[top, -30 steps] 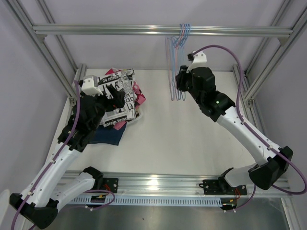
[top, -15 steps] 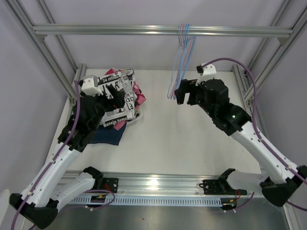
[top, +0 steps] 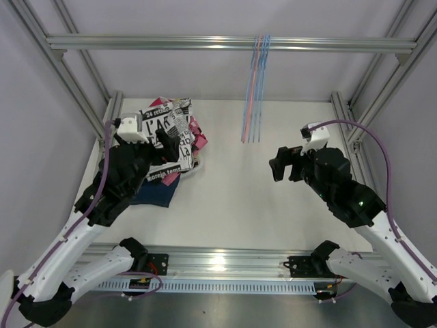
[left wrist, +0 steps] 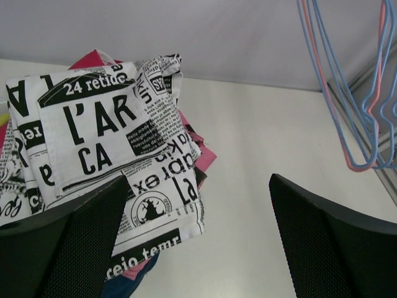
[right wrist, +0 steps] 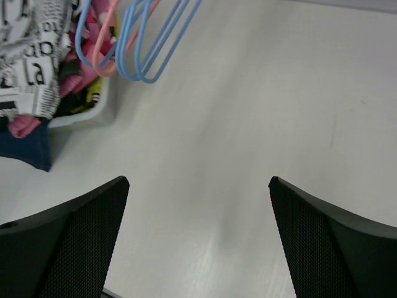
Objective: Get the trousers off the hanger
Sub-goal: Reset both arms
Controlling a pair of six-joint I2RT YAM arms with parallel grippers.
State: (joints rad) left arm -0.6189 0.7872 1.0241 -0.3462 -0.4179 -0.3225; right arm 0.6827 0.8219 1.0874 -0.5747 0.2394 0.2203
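Observation:
The trousers lie in a pile (top: 174, 137) at the table's left. A white pair with black newspaper lettering (left wrist: 93, 124) is on top, over a pink-red pair (left wrist: 208, 155) and a navy pair (left wrist: 133, 287). Several bare blue and pink wire hangers (top: 256, 89) hang from the top rail, also seen as hangers (left wrist: 366, 124) and hangers (right wrist: 146, 37). No cloth hangs on them. My left gripper (top: 166, 147) hovers open over the pile's near edge, holding nothing. Over bare table right of centre, my right gripper (top: 278, 166) stands open and empty, well below the hangers.
An aluminium frame surrounds the table, with the top rail (top: 171, 42) across the back and uprights at both sides. A low white tray edge (right wrist: 87, 115) shows under the pile. The navy cloth (right wrist: 28, 149) spills over its near side.
My right gripper opened, let go of the hangers and drew back toward the near right. The hangers swung back and now hang straight. My left arm shifted slightly toward the near side.

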